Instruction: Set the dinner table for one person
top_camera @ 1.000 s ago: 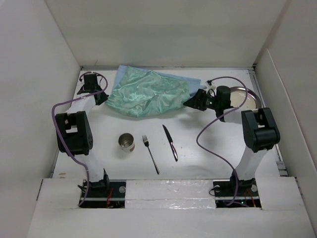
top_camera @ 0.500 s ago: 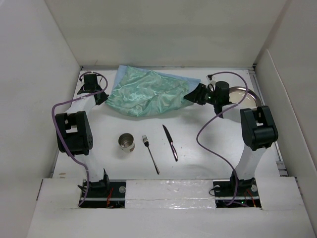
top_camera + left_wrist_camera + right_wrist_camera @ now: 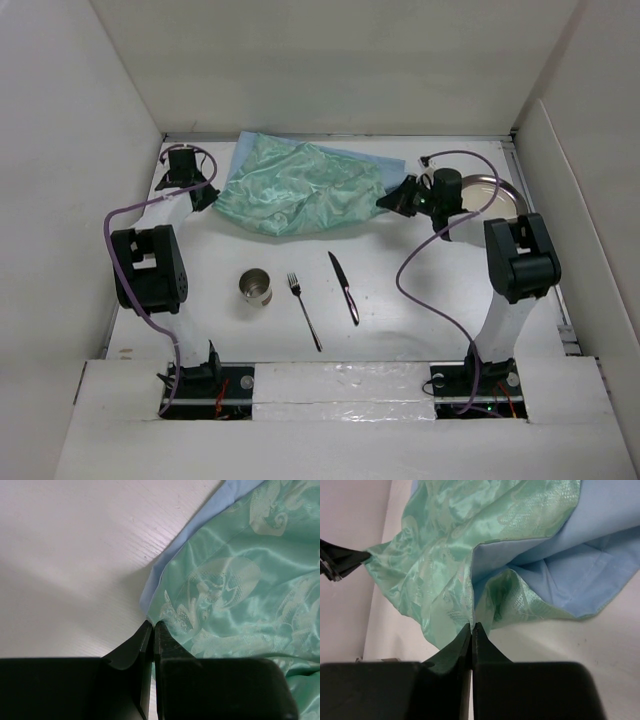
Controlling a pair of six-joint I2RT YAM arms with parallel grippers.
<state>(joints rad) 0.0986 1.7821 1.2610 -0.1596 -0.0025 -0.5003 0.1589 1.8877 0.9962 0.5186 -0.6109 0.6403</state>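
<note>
We judge the setting barely begun. The dinner table [image 3: 420,300] carries everything needed, but nothing sits in its place yet. The green satin mat [image 3: 300,188], blue on its underside, lies rumpled along the far edge of the table with folds and a turned-over corner. The left gripper [image 3: 153,625] has its jaws pressed together at the mat's left edge, and the right gripper [image 3: 471,626] is pinched tight on a fold at the mat's right side. Each seems to have a thin bite of cloth, so we take the step in hand to be spreading the mat flat between the two arms. The metal plate [image 3: 497,195] waits at the far right, behind the right arm and apart from the mat. The steel cup [image 3: 256,286], fork [image 3: 305,312] and knife [image 3: 344,287] lie in a loose row on bare table nearer the arm bases. Left to do, as we see it: flatten and position the mat, then put the plate on it and the cutlery and cup beside the plate.
</note>
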